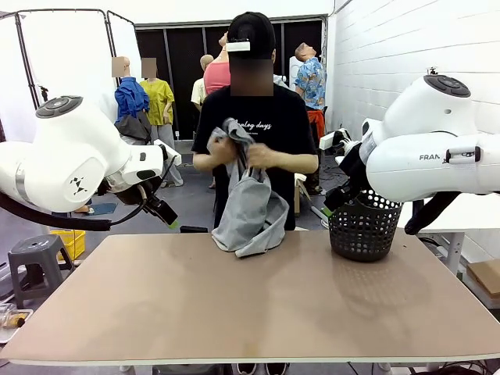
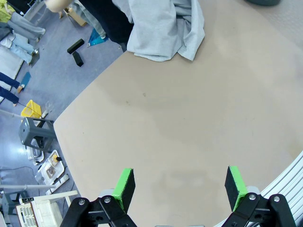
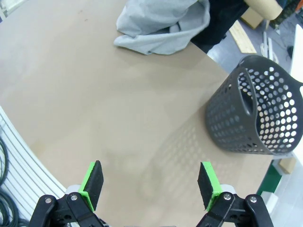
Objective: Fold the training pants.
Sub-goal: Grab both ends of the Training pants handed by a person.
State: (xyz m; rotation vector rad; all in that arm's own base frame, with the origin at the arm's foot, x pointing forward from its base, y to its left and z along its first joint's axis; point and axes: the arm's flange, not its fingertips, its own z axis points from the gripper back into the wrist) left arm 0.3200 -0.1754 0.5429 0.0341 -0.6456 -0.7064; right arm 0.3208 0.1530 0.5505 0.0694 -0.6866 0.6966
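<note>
Front view, training pants (image 1: 250,207) at far edge of table (image 1: 234,312), basket (image 1: 364,226) right, both arms' jaws wide

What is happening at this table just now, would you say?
Across the flat tan table, a person holds the light grey jersey training pants bunched in both hands, with their lower end resting on the tabletop. The left gripper and right gripper hang open above the table, holding nothing. A dark grey perforated plastic basket stands on the robot's right. The pants are not yet folded.
</note>
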